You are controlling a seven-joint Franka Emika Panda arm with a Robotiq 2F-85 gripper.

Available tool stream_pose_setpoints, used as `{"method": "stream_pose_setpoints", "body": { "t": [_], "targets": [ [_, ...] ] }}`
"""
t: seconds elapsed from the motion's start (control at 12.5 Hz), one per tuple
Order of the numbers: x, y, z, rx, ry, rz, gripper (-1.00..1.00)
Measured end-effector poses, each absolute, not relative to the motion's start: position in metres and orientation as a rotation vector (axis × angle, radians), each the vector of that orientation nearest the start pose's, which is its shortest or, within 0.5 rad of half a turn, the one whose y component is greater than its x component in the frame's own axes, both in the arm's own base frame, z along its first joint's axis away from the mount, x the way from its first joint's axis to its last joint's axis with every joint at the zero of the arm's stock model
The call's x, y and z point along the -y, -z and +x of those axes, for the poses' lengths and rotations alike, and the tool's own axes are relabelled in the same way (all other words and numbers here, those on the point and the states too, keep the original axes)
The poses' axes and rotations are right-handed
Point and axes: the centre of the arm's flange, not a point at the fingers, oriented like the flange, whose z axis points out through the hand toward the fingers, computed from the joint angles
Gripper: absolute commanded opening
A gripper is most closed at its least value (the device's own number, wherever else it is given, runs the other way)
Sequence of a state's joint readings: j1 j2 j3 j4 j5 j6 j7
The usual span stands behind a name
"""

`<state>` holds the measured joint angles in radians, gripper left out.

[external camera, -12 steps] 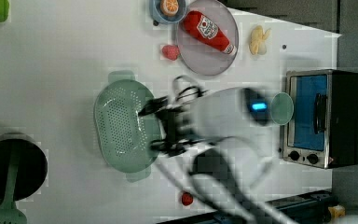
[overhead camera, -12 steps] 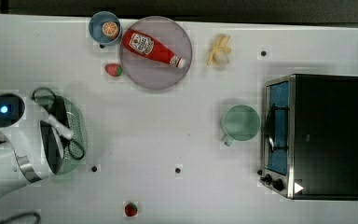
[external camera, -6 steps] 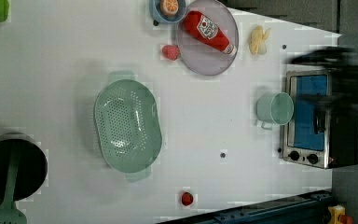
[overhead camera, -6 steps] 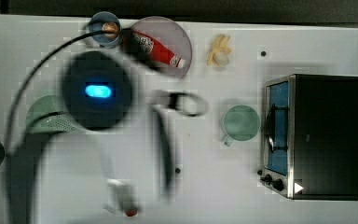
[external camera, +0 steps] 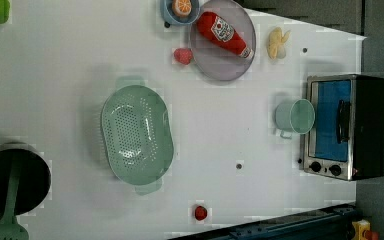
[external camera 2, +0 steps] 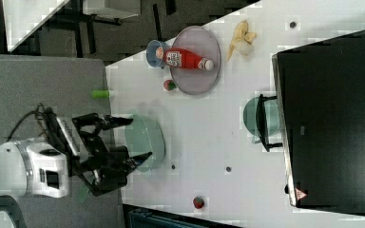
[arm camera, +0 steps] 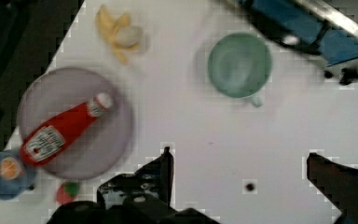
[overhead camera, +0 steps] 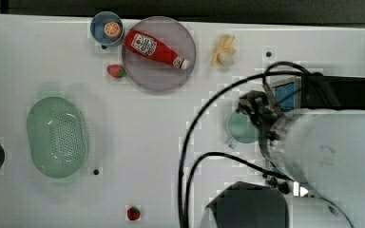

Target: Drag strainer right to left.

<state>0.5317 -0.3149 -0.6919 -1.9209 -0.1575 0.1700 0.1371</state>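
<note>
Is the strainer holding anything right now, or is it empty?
Empty. The strainer sits upright on the table, its whole perforated bottom bare in the left view.

White tabletop. Pale mint-green strainer, dotted perforated bottom. Mint-green mug. Grey plate with red ketchup bottle, white label and cap. Blue bowl, orange slice. Red strawberry. Yellow banana. Silver-black toaster oven, blue door. Black end effector.
</note>
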Motion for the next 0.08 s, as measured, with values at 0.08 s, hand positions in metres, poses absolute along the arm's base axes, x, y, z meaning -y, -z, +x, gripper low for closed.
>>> {"method": "stream_pose_setpoints", "body": {
  "t": [0.08],
  "targets": [
    [0.1368, -0.5889, 0.4717, -1.533, 0.047, -2.703, 1.0]
  ]
}}
